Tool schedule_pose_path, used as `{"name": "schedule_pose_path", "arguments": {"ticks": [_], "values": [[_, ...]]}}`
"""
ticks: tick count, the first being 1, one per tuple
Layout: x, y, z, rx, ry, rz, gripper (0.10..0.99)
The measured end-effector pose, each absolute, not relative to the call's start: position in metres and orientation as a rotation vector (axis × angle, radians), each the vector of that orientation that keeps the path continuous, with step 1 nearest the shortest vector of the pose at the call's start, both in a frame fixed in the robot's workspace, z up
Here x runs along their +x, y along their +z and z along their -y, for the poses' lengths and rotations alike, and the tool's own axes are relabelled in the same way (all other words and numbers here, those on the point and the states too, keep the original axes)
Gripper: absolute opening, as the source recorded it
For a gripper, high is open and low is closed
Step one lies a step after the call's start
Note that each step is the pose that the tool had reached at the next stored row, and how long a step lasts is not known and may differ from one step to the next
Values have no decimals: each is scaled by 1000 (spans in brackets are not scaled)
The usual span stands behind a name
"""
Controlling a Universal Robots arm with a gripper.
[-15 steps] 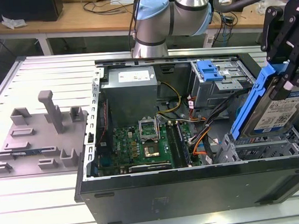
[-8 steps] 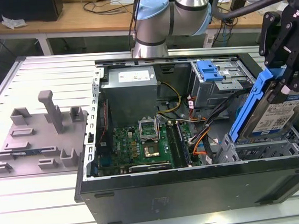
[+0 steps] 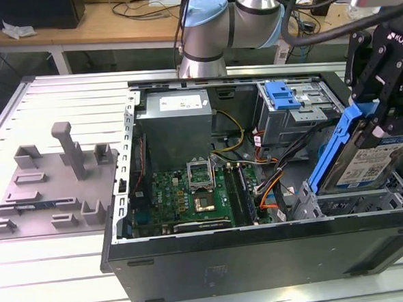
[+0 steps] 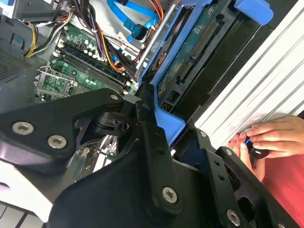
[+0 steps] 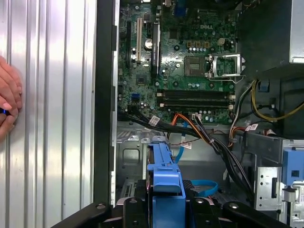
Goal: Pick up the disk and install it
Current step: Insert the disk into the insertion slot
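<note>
- Disk (image 3: 366, 156): held in the air, tilted, just above the drive cage (image 3: 358, 199) at the front corner of the computer case (image 3: 263, 260), on the exterior view's right.
- Gripper (image 3: 383, 116): clamped on the disk near its upper end (the blue carrier edge shows on the side toward the motherboard (image 3: 183, 193)).
- Step in hand, as judged: aligning the disk with the cage opening. Keep the carrier's long edges parallel to the cage walls. Take out the tilt before applying any downward pressure, as a skewed entry probably jams the end tabs.
- Edges: the cage's sheet-metal rim lies directly under the lower carrier edge, and the case's side wall stands just beside it.
- Cables (image 3: 274, 170) run between the motherboard and the cage, near the entry path, so snagging is a risk.
- Open room: free above the cage, tight toward the cables.
- A person's hand (image 4: 266, 137) rests at the edge of the slatted table (image 3: 52, 276) beside the case, apart from the gripper.
</note>
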State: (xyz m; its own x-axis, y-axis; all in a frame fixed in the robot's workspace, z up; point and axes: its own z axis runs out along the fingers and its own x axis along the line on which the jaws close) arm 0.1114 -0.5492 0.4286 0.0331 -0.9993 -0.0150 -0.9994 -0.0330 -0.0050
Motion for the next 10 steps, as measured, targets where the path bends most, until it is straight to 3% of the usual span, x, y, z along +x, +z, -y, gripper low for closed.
{"name": "schedule_pose_path", "arguments": {"ticks": [10], "values": [[112, 403, 549, -2248, 11, -2175, 369]]}}
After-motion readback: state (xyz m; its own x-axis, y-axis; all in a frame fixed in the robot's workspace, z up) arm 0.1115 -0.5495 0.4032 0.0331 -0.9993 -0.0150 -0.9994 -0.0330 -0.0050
